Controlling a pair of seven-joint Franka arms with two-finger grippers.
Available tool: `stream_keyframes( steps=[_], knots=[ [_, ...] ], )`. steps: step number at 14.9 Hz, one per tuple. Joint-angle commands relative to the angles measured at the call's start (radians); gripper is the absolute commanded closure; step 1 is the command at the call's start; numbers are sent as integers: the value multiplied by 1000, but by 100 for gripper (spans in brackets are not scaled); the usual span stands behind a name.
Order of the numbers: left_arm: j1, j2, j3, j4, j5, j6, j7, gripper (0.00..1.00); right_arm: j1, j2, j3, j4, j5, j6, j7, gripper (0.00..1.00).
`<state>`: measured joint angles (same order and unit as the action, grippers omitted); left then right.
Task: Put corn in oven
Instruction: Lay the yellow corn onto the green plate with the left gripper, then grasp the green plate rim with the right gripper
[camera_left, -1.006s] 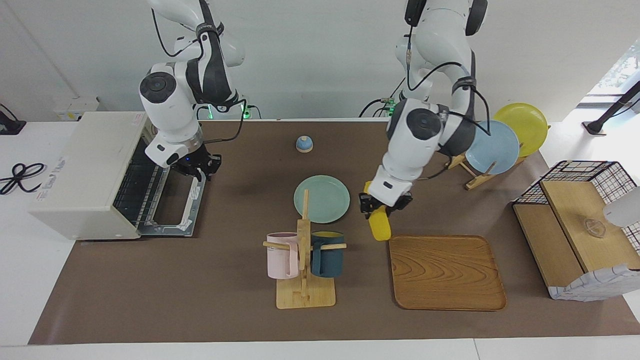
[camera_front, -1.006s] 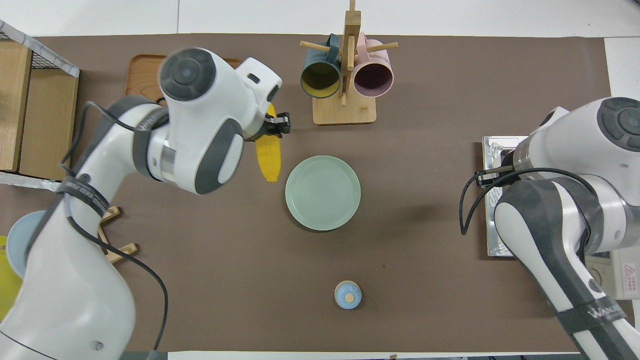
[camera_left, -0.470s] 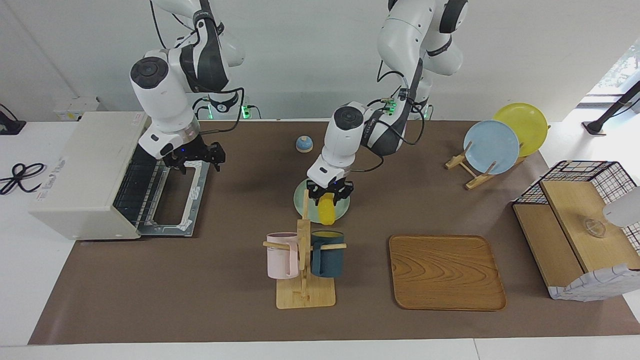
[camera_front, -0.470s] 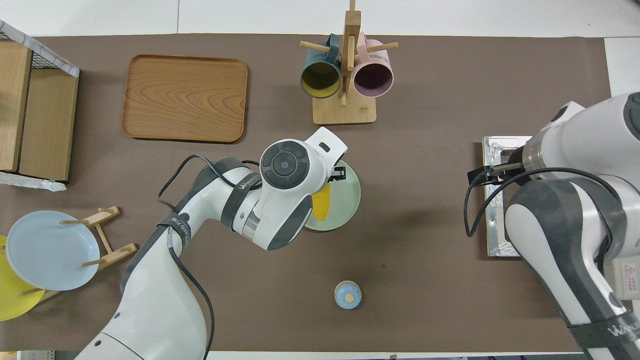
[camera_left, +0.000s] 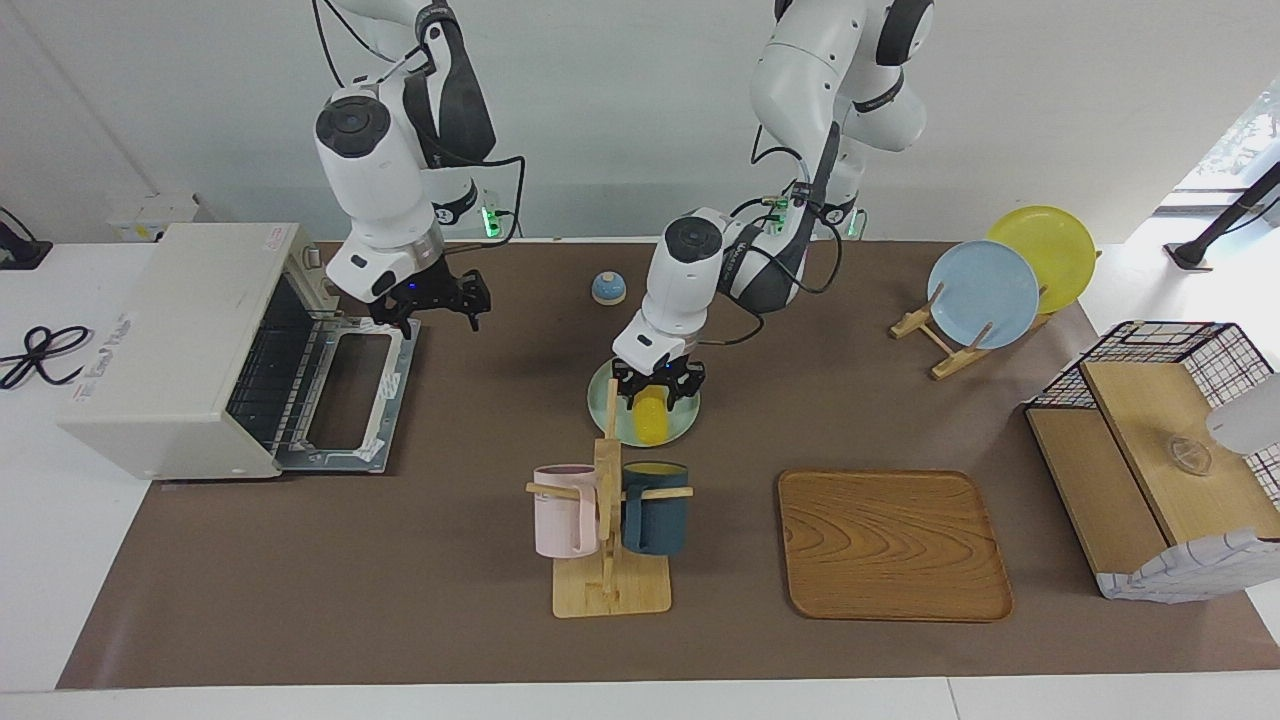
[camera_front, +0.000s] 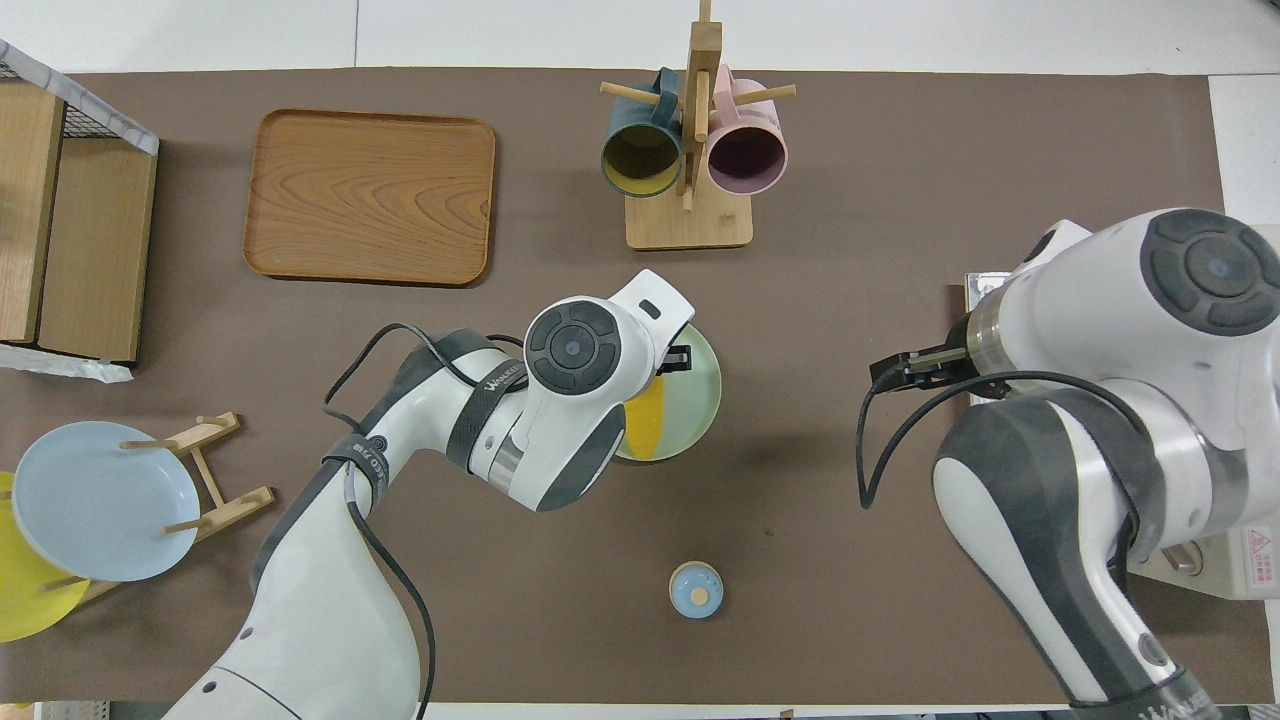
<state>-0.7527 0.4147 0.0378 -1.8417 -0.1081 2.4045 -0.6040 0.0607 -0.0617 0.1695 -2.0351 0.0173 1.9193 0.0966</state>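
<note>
The facing view alone shows the boxy off-white oven (camera_left: 190, 350) whole, its door (camera_left: 345, 395) dropped flat and the wire rack (camera_left: 268, 375) bare inside; from overhead the right arm hides nearly all of it. The right gripper (camera_left: 432, 302) hangs over the mat by the door's corner nearest the robots, fingers spread, holding nothing. At mid-table the left gripper (camera_left: 657, 385) stands low over the round, glossy pale-green plate (camera_left: 612, 420), jaws parted astride the smooth yellow corn (camera_left: 652, 416), which lies on the plate. Overhead, the cob's tapered end (camera_front: 646, 425) shows from under the wrist; whether the fingers touch it I cannot tell.
</note>
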Motion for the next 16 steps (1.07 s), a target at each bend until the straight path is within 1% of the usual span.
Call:
stream_keyframes(
  steps=[1, 4, 6, 7, 9, 11, 12, 13, 15, 16],
  knots=[
    [9, -77, 17, -34, -12, -53, 24, 0, 19, -12, 4, -4, 15, -43, 25, 0],
    [65, -178, 19, -28, -10, -180, 53, 0, 57, -9, 4, 1, 16, -29, 92, 0],
    [127, -224, 19, 11, -8, -278, 91, 0, 111, -1, 2, 18, 16, -20, 150, 0],
    [160, -231, 21, 50, -4, -335, 114, 0, 143, 22, 2, 53, 16, -34, 190, 0],
    [241, -234, 25, 161, 22, -491, 183, 0, 204, 77, 2, 134, 16, -58, 282, 0],
    [333, -247, 25, 240, 76, -606, 263, 0, 307, 167, 2, 252, 15, -74, 423, 0],
    [383, -269, 25, 258, 87, -648, 306, 0, 345, 210, 2, 312, 10, -72, 490, 0],
    [435, -298, 25, 262, 97, -675, 350, 0, 382, 250, 4, 347, 1, -56, 529, 0],
    [510, -356, 25, 262, 111, -729, 411, 0, 447, 299, 2, 361, -2, 27, 601, 0],
    [538, -381, 24, 262, 114, -761, 429, 0, 464, 324, 2, 375, -7, 42, 638, 0]
  ],
)
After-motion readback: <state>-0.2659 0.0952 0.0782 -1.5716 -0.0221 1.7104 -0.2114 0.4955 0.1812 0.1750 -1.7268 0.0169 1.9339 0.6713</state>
